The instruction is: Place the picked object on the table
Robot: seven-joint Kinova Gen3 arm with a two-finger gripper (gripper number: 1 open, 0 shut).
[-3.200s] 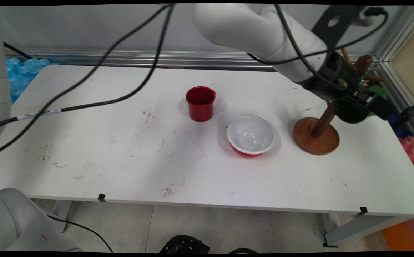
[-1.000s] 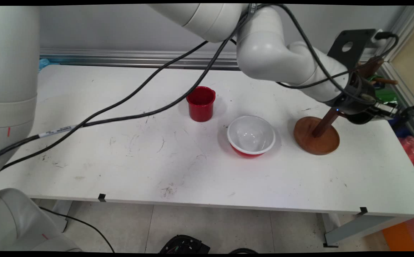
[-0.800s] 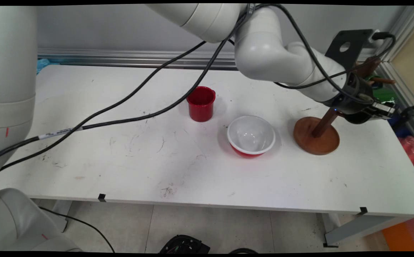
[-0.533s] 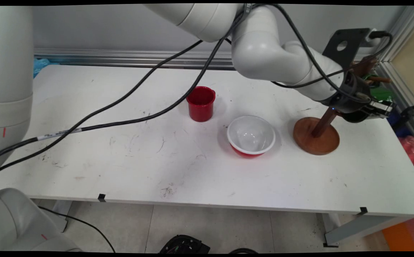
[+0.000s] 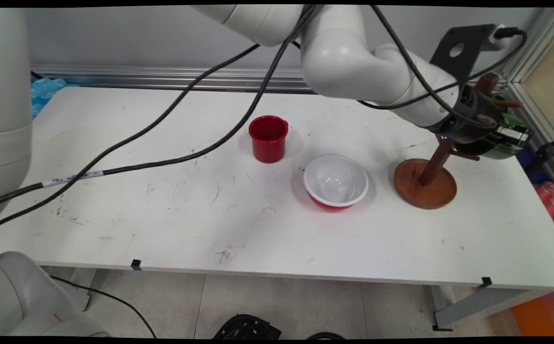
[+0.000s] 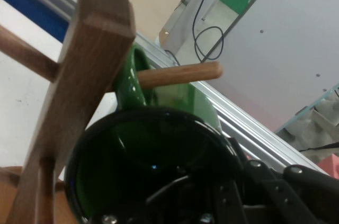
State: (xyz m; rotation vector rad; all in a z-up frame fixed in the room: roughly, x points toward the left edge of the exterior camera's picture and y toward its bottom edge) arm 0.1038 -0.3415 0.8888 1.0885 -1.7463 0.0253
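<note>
I find the claw (image 5: 499,143) apparently clamped on the green mug's (image 6: 153,176) rim at the table's (image 5: 210,215) right end, its handle (image 6: 130,83) hooked over a peg (image 6: 177,74) of the wooden rack (image 5: 425,184).

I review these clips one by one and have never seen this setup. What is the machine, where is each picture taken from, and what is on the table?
The machine is a white robot arm; its black end effector is at a wooden mug stand. One picture looks down over the white table from a fixed camera; the other comes from a camera on the hand. The end effector is shut on a dark green mug, whose handle hangs over a peg of the stand. A red cup and a red bowl with a white inside also stand there.
</note>
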